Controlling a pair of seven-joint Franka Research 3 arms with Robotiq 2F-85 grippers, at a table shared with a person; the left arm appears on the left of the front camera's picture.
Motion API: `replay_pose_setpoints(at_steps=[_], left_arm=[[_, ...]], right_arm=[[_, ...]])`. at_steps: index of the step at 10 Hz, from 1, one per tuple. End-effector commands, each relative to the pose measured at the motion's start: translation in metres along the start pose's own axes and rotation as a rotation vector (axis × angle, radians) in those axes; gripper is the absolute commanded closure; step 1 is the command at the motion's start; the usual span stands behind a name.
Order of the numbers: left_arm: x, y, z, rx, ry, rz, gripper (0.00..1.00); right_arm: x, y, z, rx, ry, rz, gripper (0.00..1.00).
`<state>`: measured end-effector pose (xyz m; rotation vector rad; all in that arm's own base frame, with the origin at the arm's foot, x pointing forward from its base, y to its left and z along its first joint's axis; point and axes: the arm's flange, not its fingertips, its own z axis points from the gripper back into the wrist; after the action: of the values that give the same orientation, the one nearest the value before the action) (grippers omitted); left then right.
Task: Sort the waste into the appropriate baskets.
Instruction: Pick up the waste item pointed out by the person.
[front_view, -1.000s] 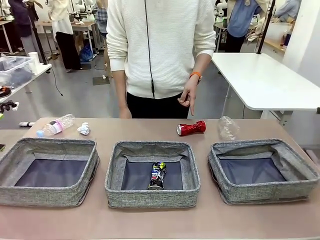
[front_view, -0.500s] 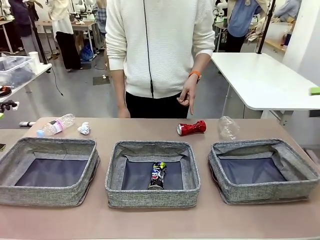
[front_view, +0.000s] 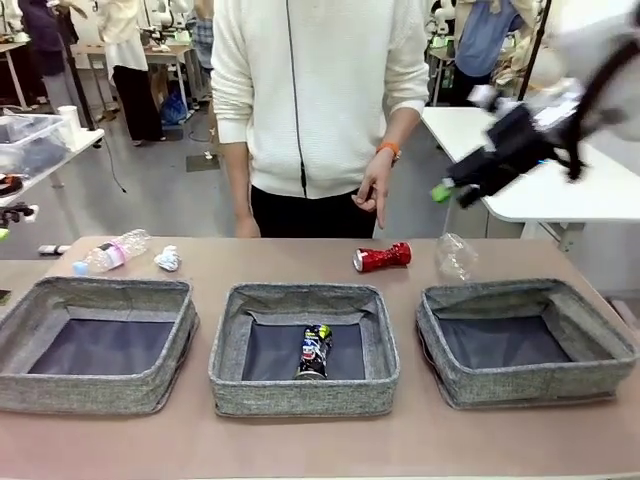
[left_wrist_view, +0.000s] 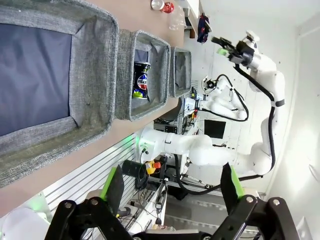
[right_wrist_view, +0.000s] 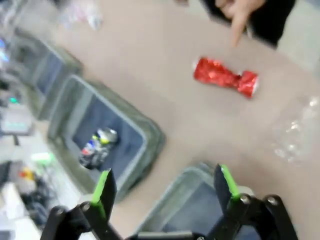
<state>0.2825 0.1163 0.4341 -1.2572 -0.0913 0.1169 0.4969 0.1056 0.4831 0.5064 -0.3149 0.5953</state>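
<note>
Three grey baskets stand in a row: left (front_view: 100, 292), middle (front_view: 300, 294), right (front_view: 520, 294). A dark printed can (front_view: 314, 350) lies in the middle one. Behind them on the table lie a crushed red can (front_view: 383, 257), a clear bottle (front_view: 455, 255), a pink-labelled bottle (front_view: 110, 251) and a paper wad (front_view: 167, 258). My right gripper (front_view: 445, 189) hangs open and blurred high above the clear bottle; its wrist view looks down on the red can (right_wrist_view: 225, 77) between open fingers (right_wrist_view: 104, 187). My left gripper (left_wrist_view: 171, 185) is open and holds nothing.
The person stands at the far edge, one hand (front_view: 378, 195) pointing down just behind the red can. A white side table (front_view: 560, 190) stands at the back right. Bare tabletop runs in front of the baskets.
My right arm has swung into the front view from the upper right, moving fast. The waste, the baskets and the person's hand have stayed put.
</note>
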Motion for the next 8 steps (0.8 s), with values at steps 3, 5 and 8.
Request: replay_pose_setpoints(at_steps=[3, 5, 8], left_arm=[[-0.001, -0.004, 0.002, -0.018, -0.004, 0.003, 0.00], [-0.001, -0.004, 0.002, -0.018, -0.004, 0.003, 0.00], [-0.001, -0.004, 0.002, -0.018, -0.004, 0.003, 0.00]], right_arm=[[0.003, 0.005, -0.025, -0.059, 0.119, 0.115, 0.00], [0.003, 0.005, -0.025, -0.059, 0.119, 0.115, 0.00], [0.032, -0.021, -0.055, -0.025, 0.204, 0.459, 0.00]])
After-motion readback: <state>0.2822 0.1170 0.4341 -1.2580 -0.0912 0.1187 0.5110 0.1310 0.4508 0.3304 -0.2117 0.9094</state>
